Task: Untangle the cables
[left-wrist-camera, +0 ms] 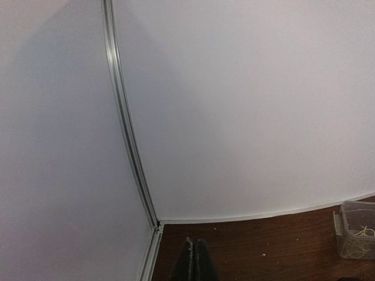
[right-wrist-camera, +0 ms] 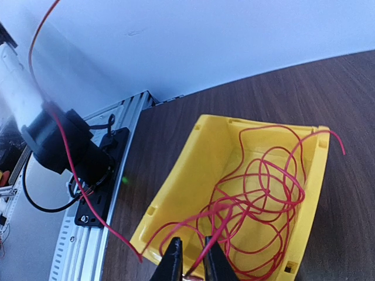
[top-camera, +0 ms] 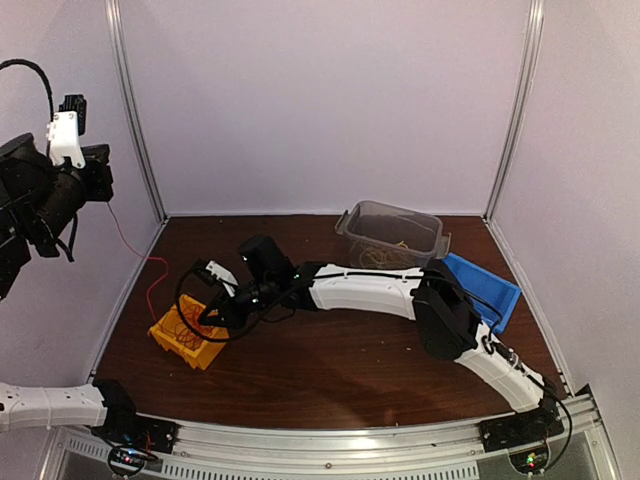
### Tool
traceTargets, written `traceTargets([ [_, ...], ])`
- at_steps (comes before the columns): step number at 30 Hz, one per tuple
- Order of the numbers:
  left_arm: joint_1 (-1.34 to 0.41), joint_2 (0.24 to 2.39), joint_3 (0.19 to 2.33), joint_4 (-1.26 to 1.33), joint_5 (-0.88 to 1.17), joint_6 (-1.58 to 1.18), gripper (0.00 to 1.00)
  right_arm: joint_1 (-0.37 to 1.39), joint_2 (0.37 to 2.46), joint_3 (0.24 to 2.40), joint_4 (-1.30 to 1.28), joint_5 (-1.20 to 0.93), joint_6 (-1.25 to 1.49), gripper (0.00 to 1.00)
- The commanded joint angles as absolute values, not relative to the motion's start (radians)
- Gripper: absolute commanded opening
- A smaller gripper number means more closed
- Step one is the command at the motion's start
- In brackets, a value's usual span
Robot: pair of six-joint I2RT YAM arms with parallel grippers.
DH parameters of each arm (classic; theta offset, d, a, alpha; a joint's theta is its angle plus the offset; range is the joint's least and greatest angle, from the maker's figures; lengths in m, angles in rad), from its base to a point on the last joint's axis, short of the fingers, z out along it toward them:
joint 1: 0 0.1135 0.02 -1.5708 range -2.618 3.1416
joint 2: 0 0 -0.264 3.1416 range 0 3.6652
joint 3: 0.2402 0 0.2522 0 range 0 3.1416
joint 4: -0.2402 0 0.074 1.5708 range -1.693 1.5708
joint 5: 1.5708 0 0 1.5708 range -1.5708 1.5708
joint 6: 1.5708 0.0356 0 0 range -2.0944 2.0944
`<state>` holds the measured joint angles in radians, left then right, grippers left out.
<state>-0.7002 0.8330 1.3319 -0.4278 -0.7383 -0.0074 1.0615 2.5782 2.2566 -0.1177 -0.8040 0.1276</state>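
A red cable lies in loose loops inside a yellow bin at the table's left front. My right gripper hovers low over the bin's near wall. Its jaws are slightly parted, and one red strand runs loosely through the gap. In the top view the right gripper sits over the yellow bin. From there the red cable climbs up to my raised left gripper. The left gripper has its fingers pressed together, and its own view shows no strand. Thin yellow cables lie in a clear container.
The clear plastic container stands at the back right of centre, and it also shows as the clear container in the left wrist view. A blue bin lies beside the right arm. White walls with metal corner posts enclose the brown table.
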Motion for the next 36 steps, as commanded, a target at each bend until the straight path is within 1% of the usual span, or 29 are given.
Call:
traceTargets([
  [1, -0.696, 0.840, 1.244, -0.419, -0.757, -0.055, 0.00, 1.066, 2.604, 2.306, -0.116, -0.694, 0.123, 0.19],
  [2, -0.696, 0.838, 1.231, -0.413, -0.758, -0.057, 0.00, 1.066, 2.607, 2.311, -0.123, -0.691, 0.112, 0.22],
  [6, -0.696, 0.847, 1.202, -0.400, -0.775, -0.050, 0.00, 1.065, 2.588, 2.312, -0.157, -0.708, 0.083, 0.45],
  [9, -0.695, 0.853, 1.185, -0.394, -0.783, -0.046, 0.00, 1.064, 2.537, 2.263, -0.190, -0.748, 0.050, 0.55],
  [11, -0.695, 0.853, 1.163, -0.394, -0.778, -0.054, 0.00, 1.059, 2.464, 2.193, -0.197, -0.777, 0.027, 0.59],
  [13, -0.695, 0.850, 1.127, -0.397, -0.763, -0.074, 0.00, 1.049, 2.384, 2.104, -0.195, -0.801, 0.014, 0.62],
  [17, -0.693, 0.851, 1.012, -0.392, -0.704, -0.146, 0.00, 1.013, 2.193, 1.906, -0.232, -0.814, -0.111, 0.66],
  [20, -0.685, 0.868, 0.931, -0.354, -0.650, -0.177, 0.00, 0.972, 2.074, 1.767, -0.283, -0.809, -0.183, 0.67],
  [24, -0.673, 0.895, 0.869, -0.262, -0.610, -0.182, 0.00, 0.888, 1.955, 1.596, -0.311, -0.822, -0.204, 0.67],
  [26, -0.657, 0.915, 0.851, -0.246, -0.586, -0.193, 0.00, 0.842, 1.914, 1.539, -0.329, -0.832, -0.212, 0.67],
  [29, -0.655, 0.921, 0.830, -0.311, -0.554, -0.261, 0.00, 0.770, 1.851, 1.457, -0.331, -0.839, -0.217, 0.68],
  [32, -0.655, 0.864, 0.802, -0.379, -0.542, -0.326, 0.00, 0.707, 1.779, 1.375, -0.291, -0.829, -0.216, 0.68],
  [36, -0.653, 0.848, 0.756, -0.463, -0.524, -0.378, 0.00, 0.646, 1.737, 1.354, -0.308, -0.824, -0.237, 0.68],
])
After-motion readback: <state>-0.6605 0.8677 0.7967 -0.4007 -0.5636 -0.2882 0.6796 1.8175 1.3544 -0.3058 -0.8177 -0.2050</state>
